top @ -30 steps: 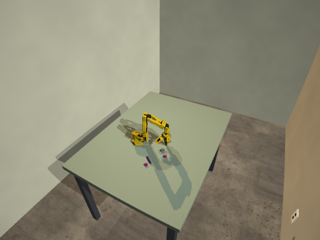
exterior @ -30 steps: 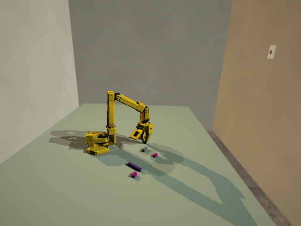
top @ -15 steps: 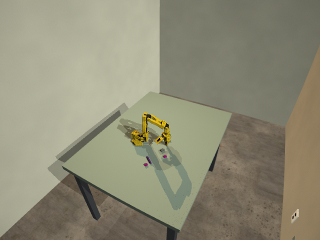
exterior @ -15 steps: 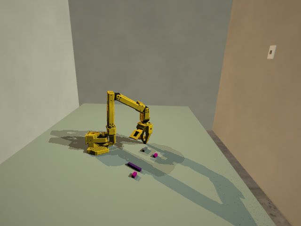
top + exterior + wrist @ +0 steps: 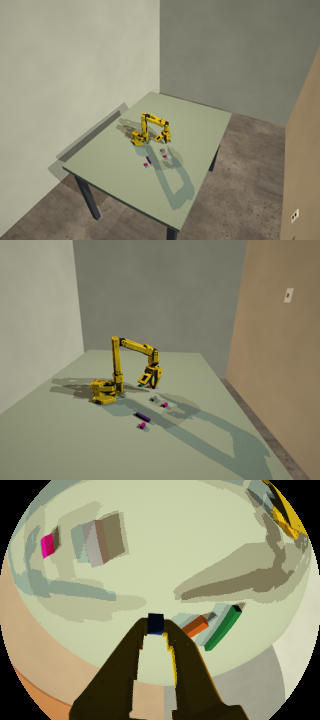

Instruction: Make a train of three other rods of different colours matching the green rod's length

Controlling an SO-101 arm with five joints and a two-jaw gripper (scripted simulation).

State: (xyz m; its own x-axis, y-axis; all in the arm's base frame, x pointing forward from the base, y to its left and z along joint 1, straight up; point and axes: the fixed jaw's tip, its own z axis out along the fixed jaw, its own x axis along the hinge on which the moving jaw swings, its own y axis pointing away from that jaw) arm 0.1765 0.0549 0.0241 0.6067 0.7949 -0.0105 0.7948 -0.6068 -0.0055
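My gripper [image 5: 156, 628] is shut on a small blue rod [image 5: 155, 623], a little above the table top. It also shows in the exterior view [image 5: 154, 385] and in the top view [image 5: 166, 140]. Right beside the fingertips lie an orange rod [image 5: 196, 626] and a green rod [image 5: 223, 627], side by side; both show in the exterior view, the green rod [image 5: 141, 384] and the orange rod [image 5: 148, 386]. A grey rod [image 5: 154, 398] and a magenta rod [image 5: 164, 404] lie in front of the gripper. A purple rod [image 5: 142, 417] and a second magenta rod [image 5: 142, 425] lie nearer the front.
The arm's base [image 5: 103, 391] stands to the left of the rods. The grey rod [image 5: 107, 539] and a magenta rod [image 5: 47, 544] show at the upper left of the wrist view. A brown wall runs along the table's right side.
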